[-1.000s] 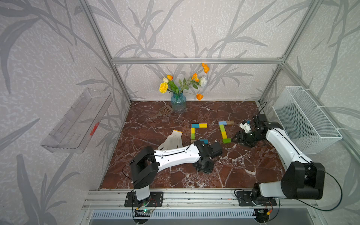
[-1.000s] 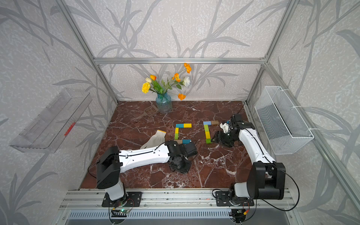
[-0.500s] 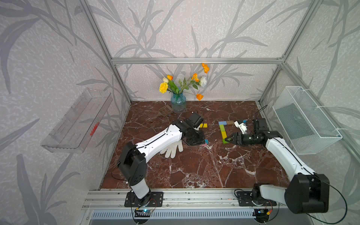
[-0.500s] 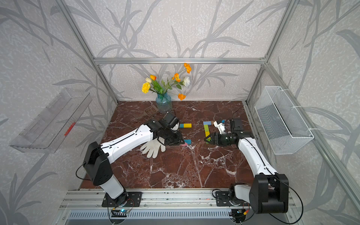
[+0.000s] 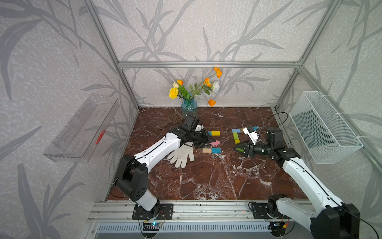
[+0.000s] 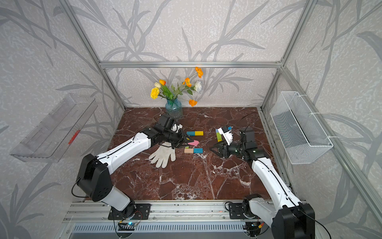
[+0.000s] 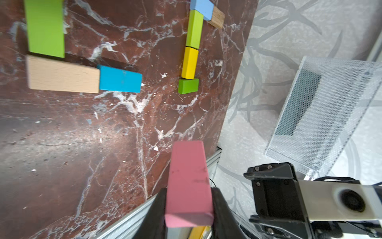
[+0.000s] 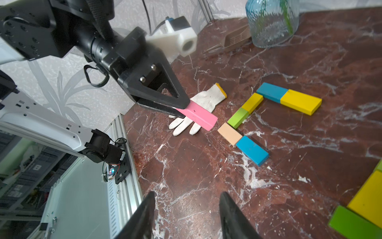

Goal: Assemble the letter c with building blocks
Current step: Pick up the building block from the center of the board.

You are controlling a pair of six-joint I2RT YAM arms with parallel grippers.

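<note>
**Pink block held aloft**

Our left hand [image 5: 206,142] pinches the pink block [image 5: 215,142] above the tabletop [image 5: 206,175], near the white glove [image 5: 182,154]. Our right hand [image 8: 187,196] hangs spread, holding nothing, near a green block [image 7: 188,85] lying flat.

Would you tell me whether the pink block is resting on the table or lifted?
Lifted: the left hand grips one end of the pink block, which juts out clear of the table.
</note>
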